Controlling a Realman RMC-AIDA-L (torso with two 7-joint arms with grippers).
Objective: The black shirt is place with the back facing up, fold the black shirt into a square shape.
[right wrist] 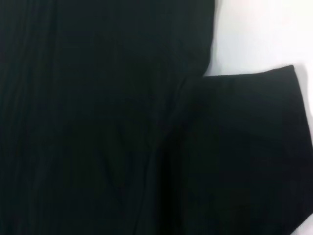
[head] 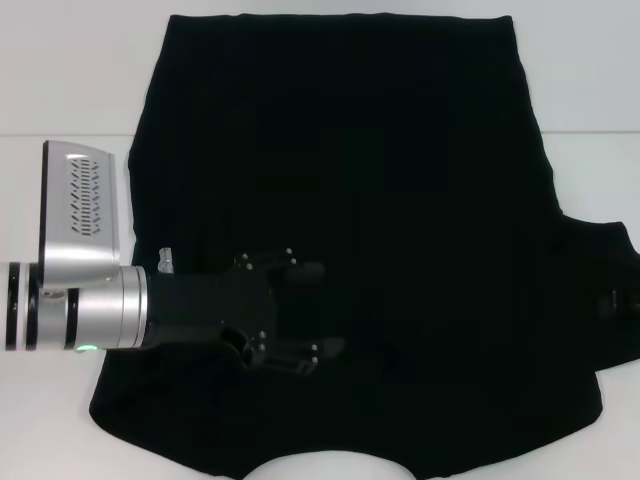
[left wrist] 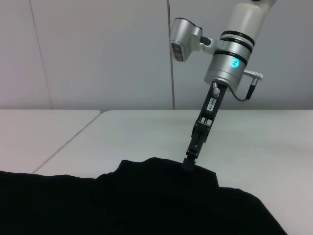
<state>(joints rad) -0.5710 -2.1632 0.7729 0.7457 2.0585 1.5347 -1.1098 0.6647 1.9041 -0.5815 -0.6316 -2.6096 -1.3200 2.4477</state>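
White table [head: 60, 80] with a seam line, plain pale wall behind it in the left wrist view. Black shirt [head: 400, 200] lies spread flat over most of the table, hem toward the far edge, collar cut-out at the near edge, no lettering showing so back is up. Right sleeve sticks out flat toward the right edge; left side looks already turned in, since no sleeve shows there and the side edge runs straight, but black on black, hard to be sure.

Left gripper [head: 325, 310] reaches in from the left edge and hovers over the near-left part of the shirt, fingers spread moderately wide, nothing between them. Whether the tips touch the cloth cannot be told from the head view.

Right gripper [left wrist: 189, 164] shows faintly at the right edge of the head view and clearly in the left wrist view: it comes down steeply and its tip meets the raised edge of the shirt at the right sleeve. Jaws seen edge-on, so open or clamped cannot be told. Right wrist view shows the sleeve [right wrist: 254, 147] and side seam lying flat.

Step, as a judgement: side folds under way, right sleeve fold comes next. That calls for a firm pinch on the sleeve edge, then lift and carry it inward across the body toward the middle, laying it flat without dragging the rest. Risk: cloth slips or bunches.
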